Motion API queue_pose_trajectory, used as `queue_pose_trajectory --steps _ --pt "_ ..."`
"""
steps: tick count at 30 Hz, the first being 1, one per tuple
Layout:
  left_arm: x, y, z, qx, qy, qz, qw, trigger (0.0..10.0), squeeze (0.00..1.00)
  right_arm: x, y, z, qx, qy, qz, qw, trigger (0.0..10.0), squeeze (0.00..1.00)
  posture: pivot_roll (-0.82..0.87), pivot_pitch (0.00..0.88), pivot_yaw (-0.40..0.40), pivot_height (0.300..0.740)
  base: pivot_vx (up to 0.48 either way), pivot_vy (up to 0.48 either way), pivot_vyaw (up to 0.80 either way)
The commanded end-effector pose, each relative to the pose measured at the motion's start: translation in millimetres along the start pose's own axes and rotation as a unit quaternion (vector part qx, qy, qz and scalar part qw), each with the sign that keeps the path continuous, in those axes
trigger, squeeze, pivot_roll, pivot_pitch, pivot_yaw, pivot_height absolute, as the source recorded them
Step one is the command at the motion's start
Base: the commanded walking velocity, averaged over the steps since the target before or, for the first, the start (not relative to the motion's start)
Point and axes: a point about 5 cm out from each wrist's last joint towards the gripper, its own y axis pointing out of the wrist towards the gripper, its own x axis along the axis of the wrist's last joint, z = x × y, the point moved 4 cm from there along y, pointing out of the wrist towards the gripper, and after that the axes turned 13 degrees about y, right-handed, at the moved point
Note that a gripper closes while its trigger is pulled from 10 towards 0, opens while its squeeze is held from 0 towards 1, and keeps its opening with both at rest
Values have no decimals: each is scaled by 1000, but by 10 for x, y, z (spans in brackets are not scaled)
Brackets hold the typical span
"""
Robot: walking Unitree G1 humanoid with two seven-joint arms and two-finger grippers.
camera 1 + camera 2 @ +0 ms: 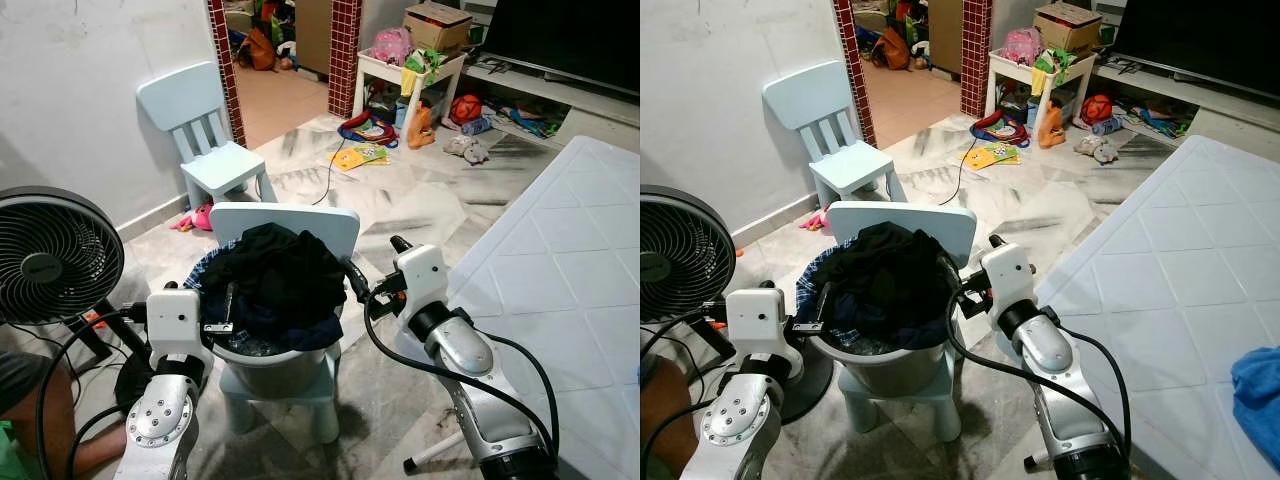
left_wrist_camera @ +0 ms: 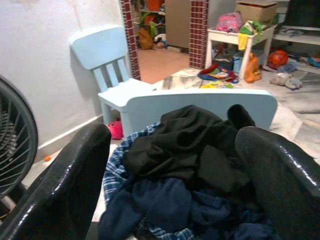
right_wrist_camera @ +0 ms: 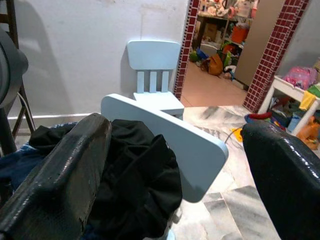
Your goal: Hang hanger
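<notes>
Nearest, the left gripper (image 1: 228,308) sits at 7 o'clock of the basket (image 1: 275,365), fingers (image 2: 65,185) spread apart, one tip over the clothes (image 1: 272,282). The right gripper (image 1: 356,280) is at the basket's 3 o'clock, jaws also apart, beside the dark heap. The grey basket stands on a pale blue chair (image 1: 290,225), piled with black and navy garments and a plaid piece. No hanger can be made out among them. A fan (image 1: 50,255) stands at 9 o'clock. A white table stands at 3 o'clock. Beyond, at 11 o'clock, a second chair (image 1: 205,135) stands by the wall (image 1: 80,90); toys (image 1: 365,150) litter the floor at 1 o'clock.
</notes>
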Motion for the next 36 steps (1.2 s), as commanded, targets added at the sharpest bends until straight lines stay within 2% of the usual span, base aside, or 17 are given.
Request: queue_pose_trajectory --steps 1,14,21,24,36 --pt "85 9 16 1 4 -15 1000 10000 0 15 24 1 1 -4 -2 1000 10000 0 2 0 15 740 0 -307 0" --pt "87 19 0 -3 1 -15 1000 10000 0 8 18 -6 4 -13 -3 1000 10000 0 -1 0 17 740 0 -309 0" --pt "43 24 10 9 -29 2 1000 10000 0 11 26 -11 6 -16 -2 1000 10000 0 1 0 14 740 0 0 0" --pt "38 27 -2 5 -42 4 999 10000 0 11 28 -11 6 -18 -2 1000 10000 0 1 0 14 740 0 381 0" --pt "51 46 -31 -2 -44 4 999 10000 0 22 37 -16 7 -24 -4 1000 10000 0 -5 0 14 740 0 480 0"
